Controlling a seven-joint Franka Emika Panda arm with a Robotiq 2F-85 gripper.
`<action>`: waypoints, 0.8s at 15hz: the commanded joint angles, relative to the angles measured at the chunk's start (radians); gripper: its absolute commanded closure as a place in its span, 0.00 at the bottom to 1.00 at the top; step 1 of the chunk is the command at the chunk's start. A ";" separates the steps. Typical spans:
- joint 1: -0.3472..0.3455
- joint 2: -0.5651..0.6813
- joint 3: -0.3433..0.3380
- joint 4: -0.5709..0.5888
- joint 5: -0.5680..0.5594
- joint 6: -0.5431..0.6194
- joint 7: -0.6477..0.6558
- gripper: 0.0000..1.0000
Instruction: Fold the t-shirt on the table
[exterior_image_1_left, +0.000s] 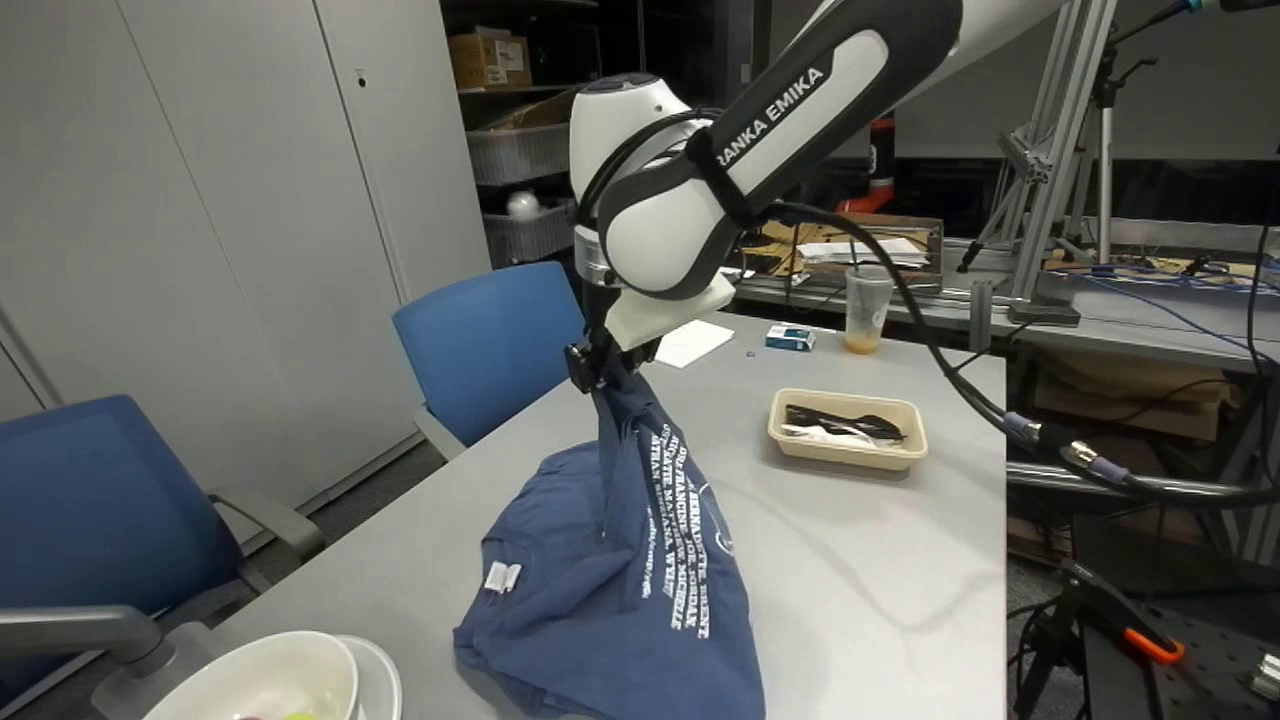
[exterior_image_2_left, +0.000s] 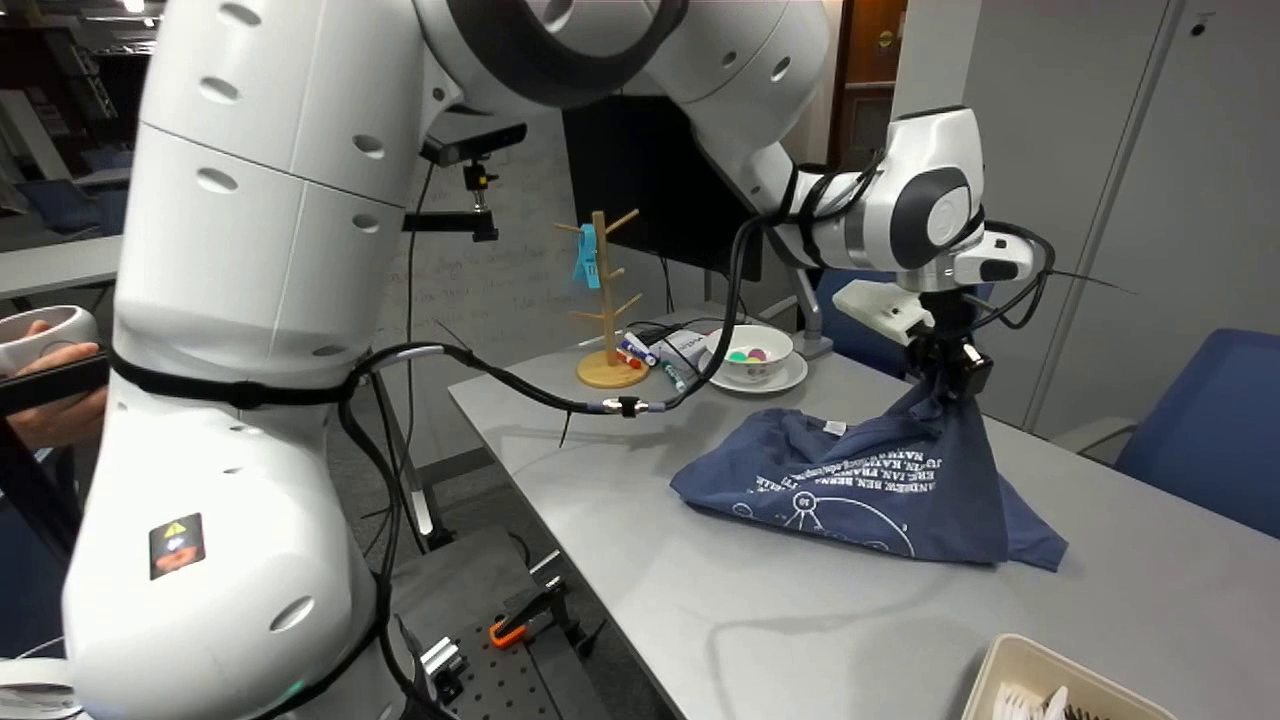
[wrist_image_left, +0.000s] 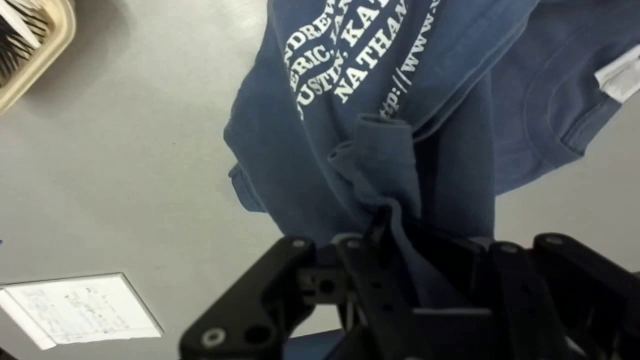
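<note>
The navy t-shirt (exterior_image_1_left: 600, 610) with white lettering lies bunched on the grey table (exterior_image_1_left: 860, 590), its collar tag showing. It also shows in an exterior view (exterior_image_2_left: 850, 500) and fills the middle of the wrist view (wrist_image_left: 320, 165). My gripper (exterior_image_1_left: 606, 368) is above the table near its edge by the chairs, shut on a part of the shirt. It also shows in an exterior view (exterior_image_2_left: 945, 378). The held part is raised and hangs as a steep fold; the rest lies on the table. In the wrist view, cloth passes between the dark fingers (wrist_image_left: 400, 227).
A beige tray (exterior_image_1_left: 905, 462) with cutlery sits beside the shirt. A white bowl (exterior_image_2_left: 765, 345) on a plate (exterior_image_2_left: 795, 378), a wooden stand (exterior_image_2_left: 605, 300) and markers (exterior_image_2_left: 637, 350) stand at one end. A notepad (exterior_image_1_left: 693, 343), small box (exterior_image_1_left: 790, 338) and cup (exterior_image_1_left: 867, 300) lie at the other. Blue chairs (exterior_image_1_left: 490, 345) border the table.
</note>
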 joint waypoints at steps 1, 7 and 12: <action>0.049 0.077 -0.059 0.094 -0.009 0.049 0.128 0.98; 0.088 0.127 -0.116 0.151 -0.014 0.068 0.306 0.59; 0.100 0.123 -0.125 0.141 -0.034 0.079 0.352 0.21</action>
